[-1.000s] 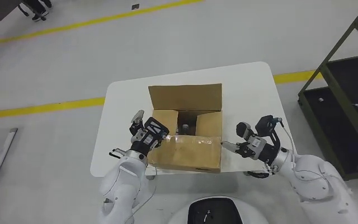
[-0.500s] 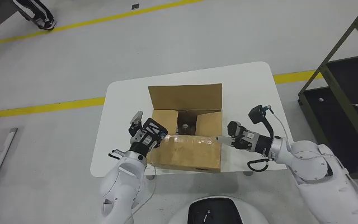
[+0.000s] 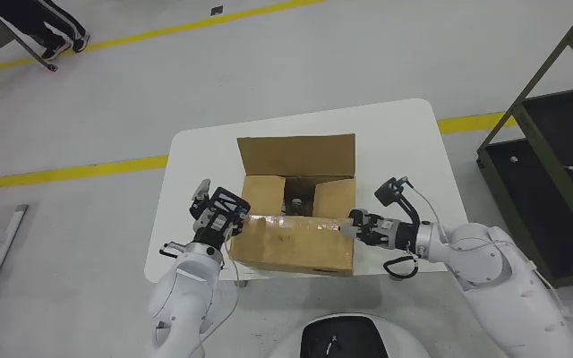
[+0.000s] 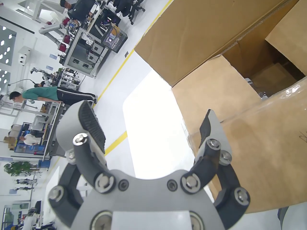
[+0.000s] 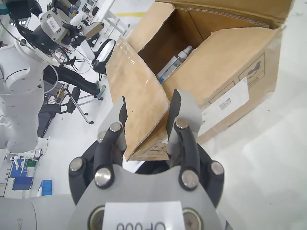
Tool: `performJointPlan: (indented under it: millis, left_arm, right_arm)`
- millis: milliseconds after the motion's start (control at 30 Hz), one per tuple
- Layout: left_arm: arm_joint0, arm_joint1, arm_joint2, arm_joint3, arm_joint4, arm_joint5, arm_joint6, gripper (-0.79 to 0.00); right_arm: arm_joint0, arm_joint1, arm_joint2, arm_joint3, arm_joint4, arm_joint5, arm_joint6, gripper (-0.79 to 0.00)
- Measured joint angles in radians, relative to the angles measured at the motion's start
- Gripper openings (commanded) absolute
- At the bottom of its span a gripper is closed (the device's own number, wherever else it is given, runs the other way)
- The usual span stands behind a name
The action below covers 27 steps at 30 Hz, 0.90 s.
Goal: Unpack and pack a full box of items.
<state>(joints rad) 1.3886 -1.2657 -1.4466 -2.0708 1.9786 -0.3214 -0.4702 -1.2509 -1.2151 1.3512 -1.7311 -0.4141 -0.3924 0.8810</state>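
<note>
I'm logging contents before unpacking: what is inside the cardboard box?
Inside the cardboard box, a few white and clear bottles show through the opening. The taped flap covers much of that opening, so whatever else lies inside cannot be seen.

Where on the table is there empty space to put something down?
The widest bare table is on the robot's right of the box, toward the far corner. A strip lies behind the box, another on its left. The near edge is crowded: left end effector and right end effector flank the front flap.
</note>
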Motion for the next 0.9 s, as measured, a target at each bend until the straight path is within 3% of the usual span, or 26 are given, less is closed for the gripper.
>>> performJointPlan:
  millis: [167,300,467,567,733,900]
  left_arm:
    - [-0.004,0.000,0.006,0.008,0.007,0.000,0.006,0.000]
    - [-0.005,0.000,0.007,0.010,0.008,0.002,0.007,0.000]
    - [-0.006,0.001,0.009,0.013,0.010,-0.002,0.003,0.000]
    - [-0.005,0.001,0.008,0.012,0.008,-0.004,-0.002,0.000]
    - [-0.007,0.001,0.010,0.011,0.009,-0.005,-0.003,0.000]
    - [-0.009,0.001,0.011,0.012,0.009,0.000,-0.004,0.000]
  right_arm:
    - [0.003,0.005,-0.009,0.003,0.015,-0.003,0.018,-0.249]
    - [0.006,0.011,-0.013,0.009,0.043,-0.019,0.038,-0.265]
    - [0.011,0.017,-0.018,0.011,0.053,-0.040,0.052,-0.376]
    - [0.011,0.020,-0.020,0.006,0.106,-0.056,0.050,-0.400]
    - [0.017,0.026,-0.034,-0.007,0.138,-0.069,0.084,-0.360]
    - [0.028,0.031,-0.059,-0.004,0.144,-0.069,0.108,-0.369]
